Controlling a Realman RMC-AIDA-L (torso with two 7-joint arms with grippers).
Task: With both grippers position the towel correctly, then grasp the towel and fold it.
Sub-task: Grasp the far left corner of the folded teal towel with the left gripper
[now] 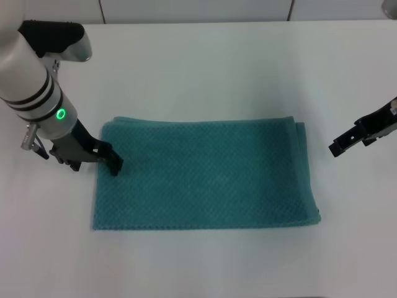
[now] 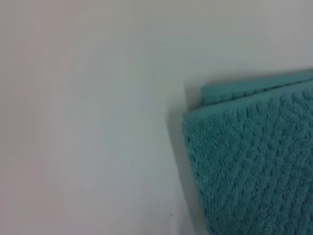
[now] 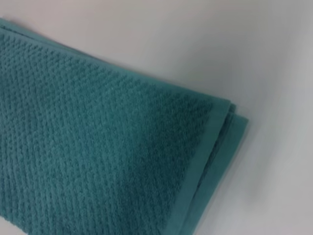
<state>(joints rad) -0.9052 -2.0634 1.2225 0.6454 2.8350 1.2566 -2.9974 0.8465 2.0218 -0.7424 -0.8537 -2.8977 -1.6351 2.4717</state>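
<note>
While the towel [image 1: 205, 177] lies flat near the middle of the desk [image 1: 205, 68], I read it as already doubled: both wrist views show a second layer peeking out at a corner, and the head view shows stacked hems along its right edge. So the squaring-up looks mostly done, though the outline is a little skewed against the desk edges, and at least one more fold seems left, if the task wants a smaller packet. My left gripper [image 1: 115, 165] is down at the towel's left edge, tips touching or just over the cloth near the far-left corner; its jaws are apart, not pinched on the hem. My right gripper [image 1: 338, 148] hangs clear of the towel, off its right edge toward the desk's right side, holding nothing, and its jaws are apart too. The desk is plain white and matte. Behind its far edge I see only pale panels with dark seams.
</note>
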